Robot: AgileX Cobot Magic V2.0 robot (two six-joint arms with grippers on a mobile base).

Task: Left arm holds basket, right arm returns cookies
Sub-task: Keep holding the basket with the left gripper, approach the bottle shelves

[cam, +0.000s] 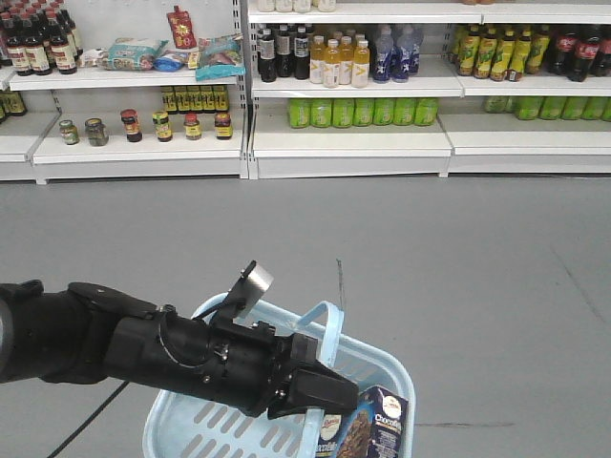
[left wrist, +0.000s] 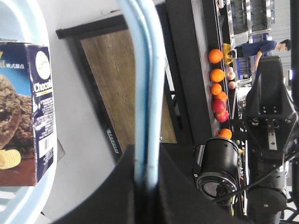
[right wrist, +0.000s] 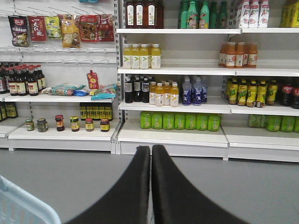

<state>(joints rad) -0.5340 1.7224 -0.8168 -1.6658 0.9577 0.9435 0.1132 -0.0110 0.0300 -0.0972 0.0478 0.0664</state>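
Blue basket (cam: 384, 362) hangs clamped in your left gripper (cam: 315, 391); right gripper (right wrist: 151, 186) is pinched closed, empty, so you'll likely open it toward the cookies (cam: 387, 426).

The light blue plastic basket (cam: 387, 361) has slotted sides. At its 5 o'clock corner, the dark navy cardboard cookie box (cam: 389, 431) shows a brown chocolate-chip cookie picture, a white oval logo and white lettering. The bulky left arm (cam: 115, 339) is matt black, its small tab (cam: 254, 284) silver. The floor (cam: 430, 248) is plain grey. The shelves (cam: 348, 143) are white, with bright green bottles (cam: 363, 113) at 12 o'clock.
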